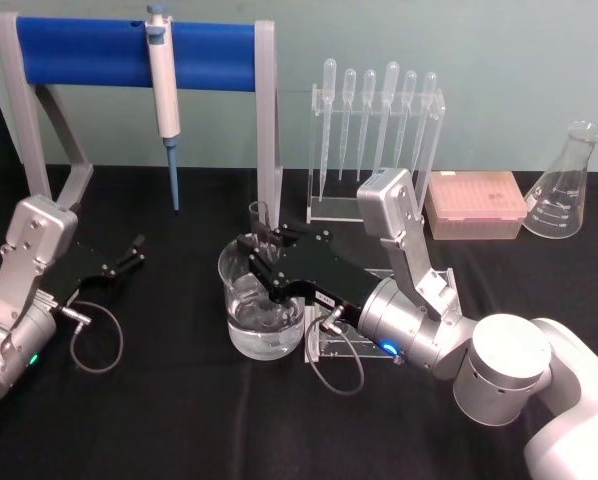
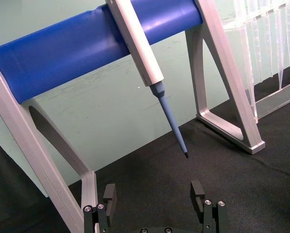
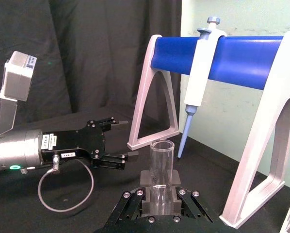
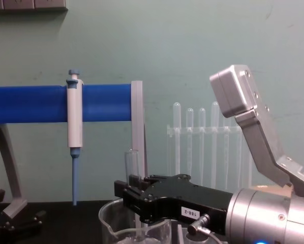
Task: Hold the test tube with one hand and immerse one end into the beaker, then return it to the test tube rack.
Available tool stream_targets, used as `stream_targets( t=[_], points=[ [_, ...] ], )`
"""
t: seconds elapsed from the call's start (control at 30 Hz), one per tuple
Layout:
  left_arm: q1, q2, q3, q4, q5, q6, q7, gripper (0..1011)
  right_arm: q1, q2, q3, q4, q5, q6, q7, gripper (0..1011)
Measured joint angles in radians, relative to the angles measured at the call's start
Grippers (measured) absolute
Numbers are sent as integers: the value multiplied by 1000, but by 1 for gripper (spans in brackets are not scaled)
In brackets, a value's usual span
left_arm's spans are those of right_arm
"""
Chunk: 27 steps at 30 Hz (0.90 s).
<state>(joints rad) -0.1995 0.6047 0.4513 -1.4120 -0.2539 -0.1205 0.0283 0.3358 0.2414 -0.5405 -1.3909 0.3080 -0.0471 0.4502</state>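
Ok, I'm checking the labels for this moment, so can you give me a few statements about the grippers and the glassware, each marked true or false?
1. The right gripper is shut on the test tube and holds it upright. True.
2. The left gripper holds the beaker. False: it is open and apart from the beaker, off to the robot's left.
3. The test tube is at the beaker's mouth. True.
4. The pipette lies on the table. False: it hangs from the blue bar.
5. The flask stands at the far left. False: it stands at the far right, beside the pink box.
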Motion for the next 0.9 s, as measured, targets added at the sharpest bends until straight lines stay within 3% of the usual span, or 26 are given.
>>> stream_targets(
  t=[0.9],
  points=[
    [0,0,0,0,0,0,0,1000,1,0,0,0,2,1,-1,226]
  ],
)
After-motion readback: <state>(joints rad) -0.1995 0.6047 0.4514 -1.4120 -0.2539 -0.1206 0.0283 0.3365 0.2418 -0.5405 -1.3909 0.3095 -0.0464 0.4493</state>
